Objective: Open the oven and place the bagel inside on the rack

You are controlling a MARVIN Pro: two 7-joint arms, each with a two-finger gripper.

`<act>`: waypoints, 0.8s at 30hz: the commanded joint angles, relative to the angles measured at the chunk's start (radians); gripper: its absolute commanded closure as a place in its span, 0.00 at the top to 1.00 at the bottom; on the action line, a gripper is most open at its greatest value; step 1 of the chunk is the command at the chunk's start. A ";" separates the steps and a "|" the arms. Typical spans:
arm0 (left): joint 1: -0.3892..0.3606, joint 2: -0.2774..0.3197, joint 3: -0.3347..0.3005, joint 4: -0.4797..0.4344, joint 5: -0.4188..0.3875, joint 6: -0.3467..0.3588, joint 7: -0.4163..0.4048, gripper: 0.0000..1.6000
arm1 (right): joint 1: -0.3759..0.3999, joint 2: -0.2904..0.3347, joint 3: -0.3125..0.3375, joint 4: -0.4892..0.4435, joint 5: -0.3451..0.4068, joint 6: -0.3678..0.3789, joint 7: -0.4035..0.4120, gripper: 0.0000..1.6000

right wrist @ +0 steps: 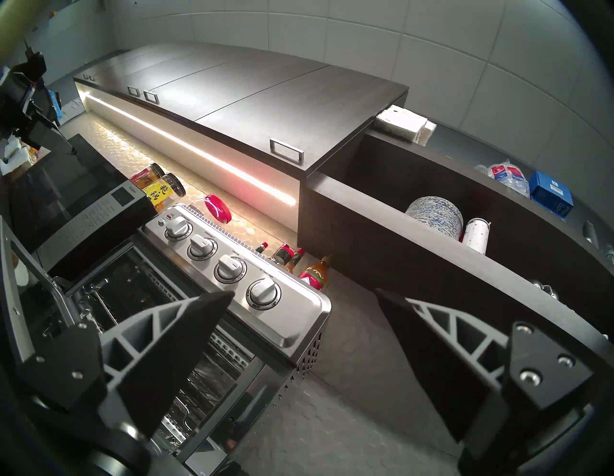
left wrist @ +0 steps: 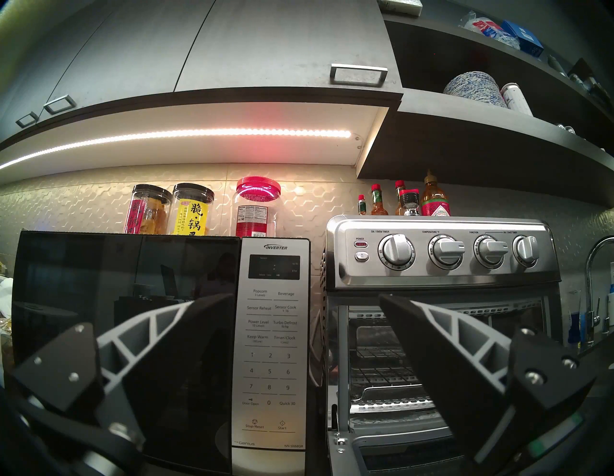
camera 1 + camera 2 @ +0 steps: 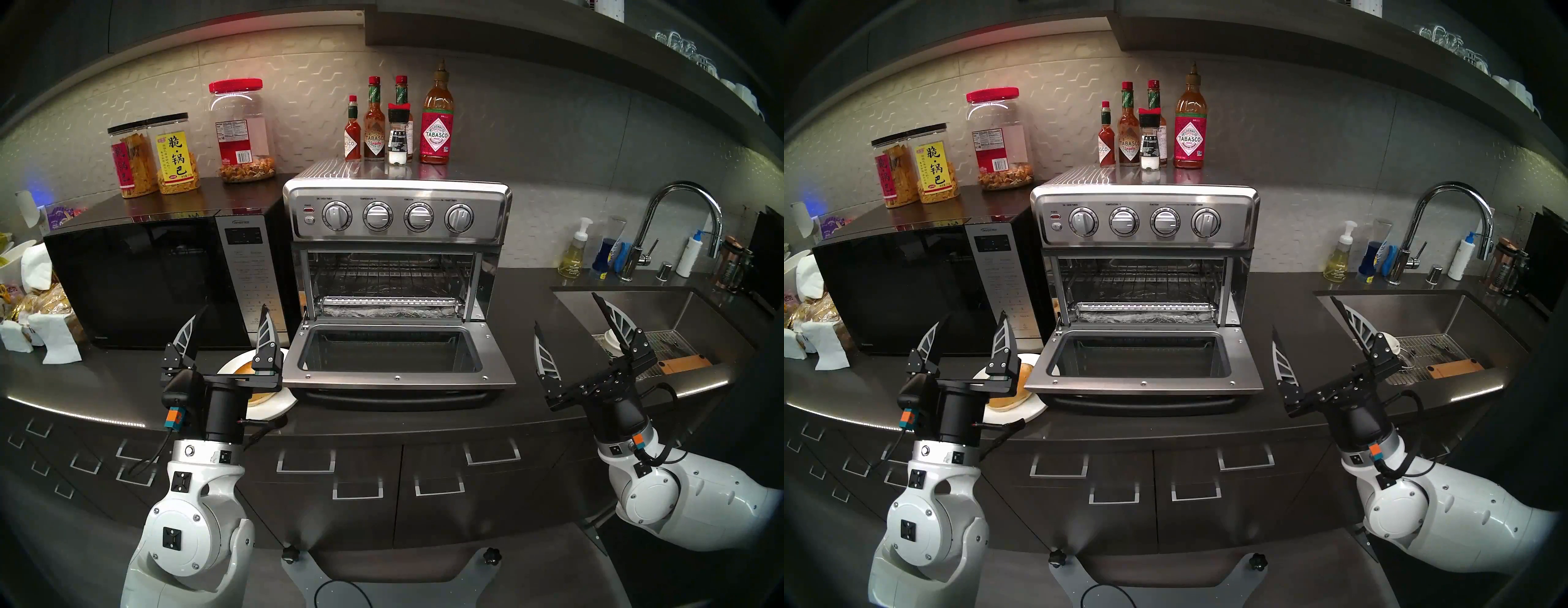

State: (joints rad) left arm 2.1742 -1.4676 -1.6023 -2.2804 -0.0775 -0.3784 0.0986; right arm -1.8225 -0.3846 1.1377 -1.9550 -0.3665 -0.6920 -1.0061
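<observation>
Kitchen tabletop (image 3: 530, 339): oven (image 3: 396, 220) door already down, rack (image 3: 388, 278) bare. Bagel (image 3: 246, 368) remains on its plate (image 3: 275, 403), left. Both grippers' jaws apart, empty; pickup and placement remain.

Brushed stainless steel oven (image 3: 396, 199), glass-windowed door (image 3: 390, 352), glossy black microwave (image 3: 135, 276), matt dark countertop (image 3: 424, 424)

I see white glossy arm shells (image 3: 193, 526), round joint caps, square black markers | black cylindrical wrists (image 3: 225, 407), orange-teal tags, black cables | black fingers (image 3: 266, 335) with grey lattice ribs, silver screws
</observation>
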 commanded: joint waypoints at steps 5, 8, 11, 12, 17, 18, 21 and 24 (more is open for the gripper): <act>0.002 0.001 0.001 -0.022 0.001 -0.001 -0.002 1.00 | 0.006 0.004 0.010 -0.014 0.005 -0.001 -0.005 1.00; 0.002 0.001 0.001 -0.022 0.001 -0.001 -0.002 1.00 | 0.006 0.004 0.010 -0.014 0.005 -0.001 -0.005 1.00; 0.002 0.001 0.001 -0.022 0.001 -0.001 -0.002 1.00 | 0.006 0.004 0.010 -0.014 0.005 -0.001 -0.005 1.00; 0.002 0.001 0.001 -0.022 0.001 -0.001 -0.002 1.00 | 0.006 0.004 0.010 -0.014 0.005 -0.001 -0.005 1.00; 0.014 0.006 -0.010 -0.021 -0.025 -0.010 -0.007 1.00 | 0.006 0.004 0.010 -0.014 0.005 -0.001 -0.006 1.00; 0.022 0.008 -0.018 -0.019 -0.027 -0.014 -0.008 1.00 | 0.006 0.004 0.010 -0.014 0.005 -0.001 -0.006 1.00; 0.049 0.015 -0.037 -0.018 -0.053 -0.029 -0.018 1.00 | 0.006 0.004 0.010 -0.014 0.005 -0.001 -0.006 1.00; 0.086 0.024 -0.052 -0.021 -0.076 -0.038 -0.033 1.00 | 0.007 0.004 0.010 -0.014 0.005 -0.001 -0.005 1.00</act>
State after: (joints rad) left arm 2.1956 -1.4617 -1.6254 -2.2803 -0.1130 -0.3867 0.0869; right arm -1.8213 -0.3826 1.1391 -1.9557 -0.3628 -0.6928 -1.0067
